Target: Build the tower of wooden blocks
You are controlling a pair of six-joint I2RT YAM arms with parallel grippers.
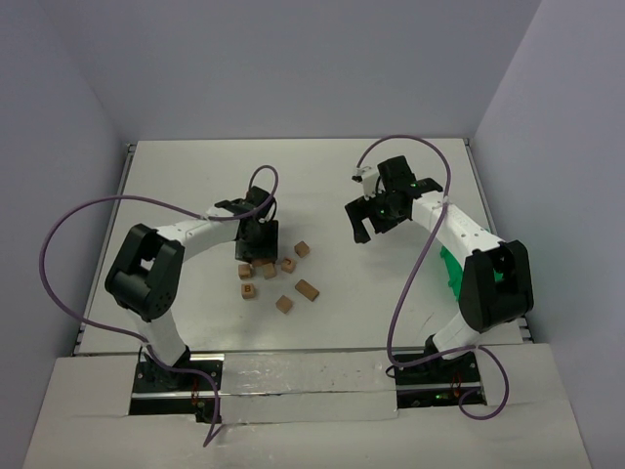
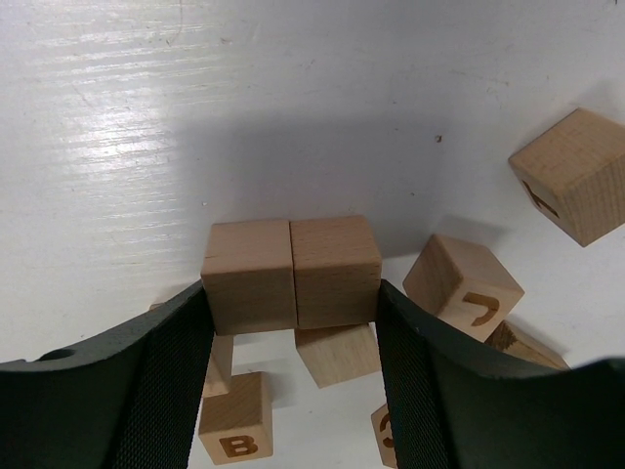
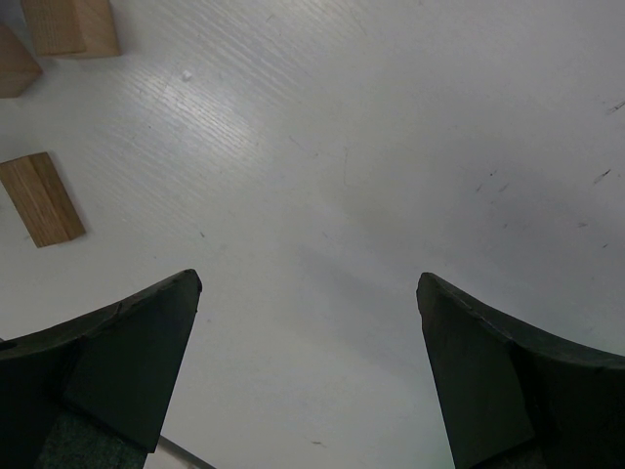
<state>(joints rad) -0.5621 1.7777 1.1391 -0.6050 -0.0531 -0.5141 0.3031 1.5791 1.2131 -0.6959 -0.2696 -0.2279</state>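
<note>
— Looking at the left fingers (image 2: 166,391), what do they have?
— They are partly closed and pinching a pair of plain light-brown wooden cubes (image 2: 293,274). The two cubes sit side by side with their faces touching, and each black finger bears on one outer face.
— Is the pair resting on anything?
— I cannot tell. Lower in the wrist view lie more pieces: a plain wooden block (image 2: 337,354) just beneath the pair, a light-brown wooden cube branded with a B (image 2: 234,420) by the left finger, and another lettered cube (image 2: 462,288) tilted off to the right.
— Where is this on the white bench (image 1: 195,176)?
— Centre-left, ahead of the left arm. From above, the fingers hang over the far end of the cluster, with loose wooden blocks (image 1: 308,290) scattered nearer and to the right.
— And the right fingers (image 3: 127,362)?
— They are spread wide and touch nothing, with bare bench between them. They hover well apart from the cluster, to its right. A green plastic bin (image 1: 451,269) shows beside the right arm.
</note>
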